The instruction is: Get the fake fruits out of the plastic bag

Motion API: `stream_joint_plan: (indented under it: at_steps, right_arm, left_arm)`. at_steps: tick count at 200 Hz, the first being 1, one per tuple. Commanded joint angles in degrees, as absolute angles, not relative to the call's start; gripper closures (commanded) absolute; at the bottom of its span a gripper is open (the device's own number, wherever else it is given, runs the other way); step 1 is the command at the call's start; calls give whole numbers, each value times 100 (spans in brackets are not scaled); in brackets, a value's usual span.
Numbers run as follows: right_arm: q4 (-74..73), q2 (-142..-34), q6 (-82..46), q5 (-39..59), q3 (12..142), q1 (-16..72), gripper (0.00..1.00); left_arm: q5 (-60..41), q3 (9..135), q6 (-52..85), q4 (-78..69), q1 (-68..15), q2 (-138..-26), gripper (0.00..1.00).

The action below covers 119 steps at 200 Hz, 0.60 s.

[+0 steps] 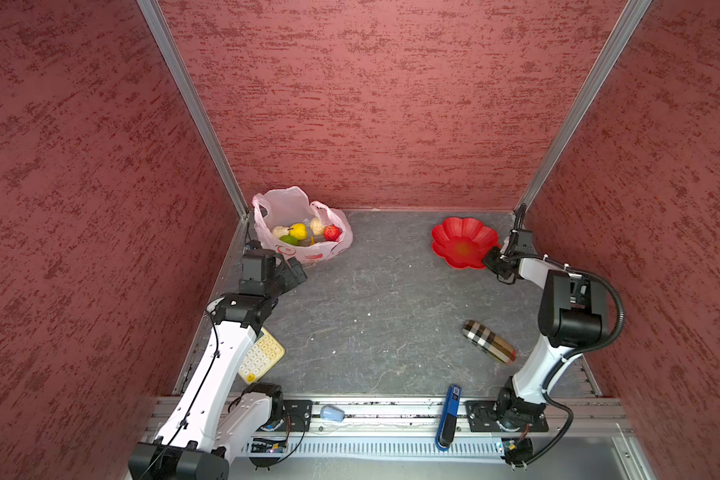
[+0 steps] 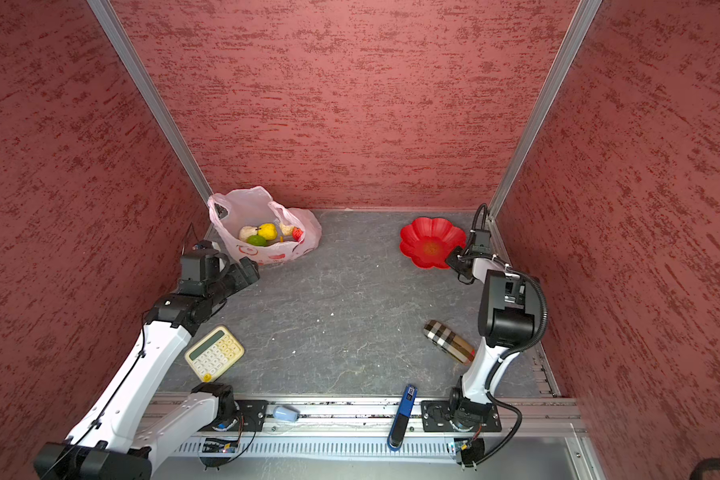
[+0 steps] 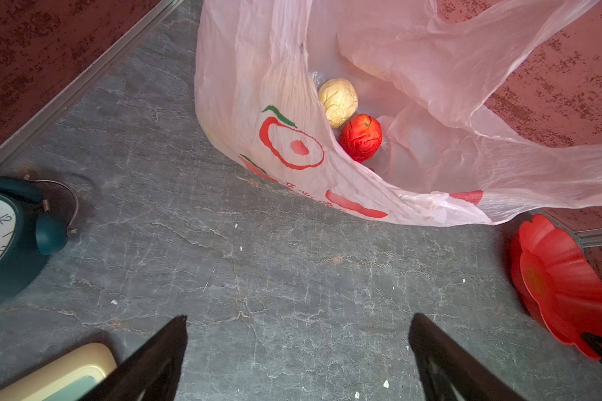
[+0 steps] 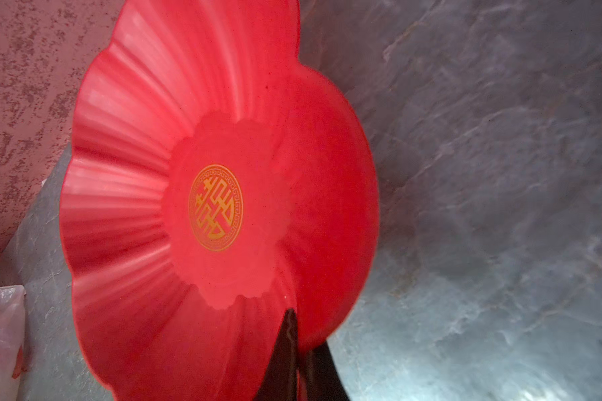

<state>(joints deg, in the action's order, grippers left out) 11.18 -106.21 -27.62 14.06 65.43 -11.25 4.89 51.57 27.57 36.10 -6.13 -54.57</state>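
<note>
**Thin film and a one-edge pinch are the weak points**

The thin translucent pink plastic bag (image 1: 281,208) with red apple prints stands open in a back corner of the table. All the small plastic fake fruits (image 1: 308,235) lie inside it, among them a red apple (image 3: 360,137) touching a beige lumpy fruit (image 3: 338,100).

The left gripper (image 3: 299,317) hovers just in front of the bag, fingers spread wide and empty. The right gripper (image 1: 490,259), well apart from the bag, is clamped on the rim of the red flower-shaped plastic dish (image 1: 462,239).

The bag's near wall slumps over part of the fruit, so a reach could catch film along with a fruit and drag the whole bag. The round fruits may also roll out of a pinch. The dish, held by one edge only, could tip or slip.

The surface is a grey veined slab (image 1: 371,311), flat and dotted with pale crumbs. Textured red-pink wall panels (image 1: 371,104) stand right behind the bag, leaving little room there. A teal alarm clock (image 3: 11,239) and a cream calculator (image 2: 215,353) sit on the left arm's side of the bag, where it could knock them
</note>
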Motion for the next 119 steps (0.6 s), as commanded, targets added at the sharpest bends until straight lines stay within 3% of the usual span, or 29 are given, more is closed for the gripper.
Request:
stream_joint_plan:
  at_steps: [1, 76, 119]
  right_arm:
    - [1378, -10154, -2658, 1220, 6166, -850, 100]
    - [1382, -8096, -3562, 916, 4119, 304, 100]
    - [1608, -7588, -3718, 563, 3705, 353, 97]
  left_arm:
    - [448, 5237, 2672, 3619, -624, -5391, 0]
    - [257, 5379, 2579, 3880, -593, -5145, 1]
    - [238, 5309, 2614, 3990, -578, -4981, 0]
